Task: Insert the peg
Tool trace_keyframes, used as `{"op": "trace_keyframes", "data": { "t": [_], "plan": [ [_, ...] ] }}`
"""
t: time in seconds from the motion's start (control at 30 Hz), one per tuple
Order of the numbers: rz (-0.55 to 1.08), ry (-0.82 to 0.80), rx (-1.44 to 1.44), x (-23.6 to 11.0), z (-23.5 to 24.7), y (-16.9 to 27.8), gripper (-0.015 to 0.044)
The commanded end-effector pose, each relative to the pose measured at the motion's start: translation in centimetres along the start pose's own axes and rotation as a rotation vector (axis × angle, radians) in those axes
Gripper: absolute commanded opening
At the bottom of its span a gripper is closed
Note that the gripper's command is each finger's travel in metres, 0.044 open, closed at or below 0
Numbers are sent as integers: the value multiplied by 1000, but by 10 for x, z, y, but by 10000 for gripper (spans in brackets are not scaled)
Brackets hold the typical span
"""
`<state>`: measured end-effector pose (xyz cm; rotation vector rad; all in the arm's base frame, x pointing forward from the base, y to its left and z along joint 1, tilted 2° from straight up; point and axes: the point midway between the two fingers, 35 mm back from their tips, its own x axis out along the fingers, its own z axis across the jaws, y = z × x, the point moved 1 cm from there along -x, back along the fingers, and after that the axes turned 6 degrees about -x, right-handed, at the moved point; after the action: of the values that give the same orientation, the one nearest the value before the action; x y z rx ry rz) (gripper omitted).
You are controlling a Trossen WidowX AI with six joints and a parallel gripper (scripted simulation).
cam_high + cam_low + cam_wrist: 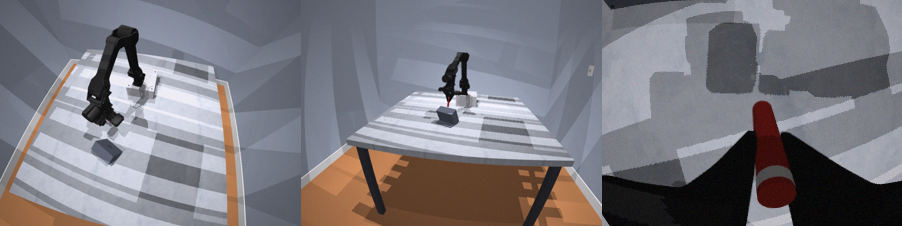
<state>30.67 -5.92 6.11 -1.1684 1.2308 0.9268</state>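
Observation:
A round red peg [448, 102] [766, 145] with a grey band near its top end is held between the two black fingers. My gripper [449, 99] [767, 138] is shut on it; in the top view the arm hides nearly all of the peg. The peg hangs above the table, its lower end pointing down out of the fingers. The dark grey-blue sloped panel block [100, 152] [447, 115] stands close by, on the side away from the robot's base. Its round hole [109, 146] shows in the top view. The peg is apart from the block.
The robot's white base box [149, 79] [463, 100] stands at the back of the striped grey table [174, 171] [500, 152]. The arm arches above the table from it. Shadows of the arm fall between the base and the block.

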Motion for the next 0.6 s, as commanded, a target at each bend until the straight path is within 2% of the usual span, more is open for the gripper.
{"op": "trace_keyframes", "data": {
  "t": [0.0,0.57],
  "plan": [
    [-21,14,-21,3,2,-1,0],
    [-120,63,-100,16,14,-8,0]
  ]
}}
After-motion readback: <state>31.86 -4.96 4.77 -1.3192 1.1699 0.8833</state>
